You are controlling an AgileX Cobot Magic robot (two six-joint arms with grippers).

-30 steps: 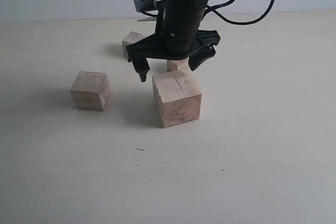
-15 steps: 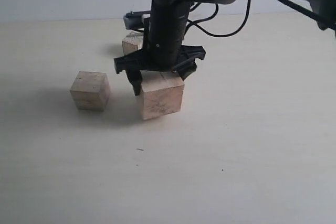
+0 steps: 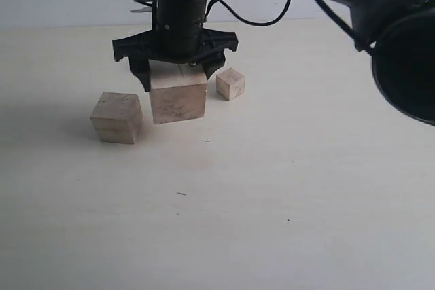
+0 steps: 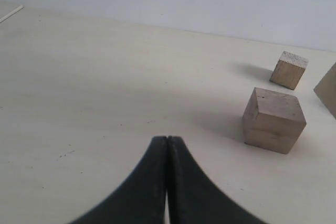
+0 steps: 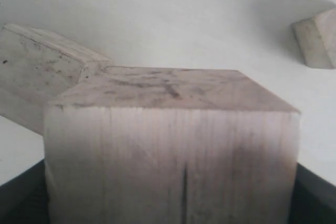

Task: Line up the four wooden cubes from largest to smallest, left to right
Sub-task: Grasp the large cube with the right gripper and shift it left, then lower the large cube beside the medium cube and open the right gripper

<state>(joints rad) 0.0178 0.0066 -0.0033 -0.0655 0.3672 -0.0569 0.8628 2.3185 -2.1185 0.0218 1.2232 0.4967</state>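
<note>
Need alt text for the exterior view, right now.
The right arm reaches down at a pale table, its jaws clamped on the largest wooden cube. A mid-sized cube sits just left of it, and a small cube sits to its right.

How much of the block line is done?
Nothing is lined up yet. In hand: the right claw grips the biggest cube, just right of a middle cube. Left to do: put it leftmost, then sort the middle cube, the small cube and the far cube. The left claw is shut, holding nothing.
</note>
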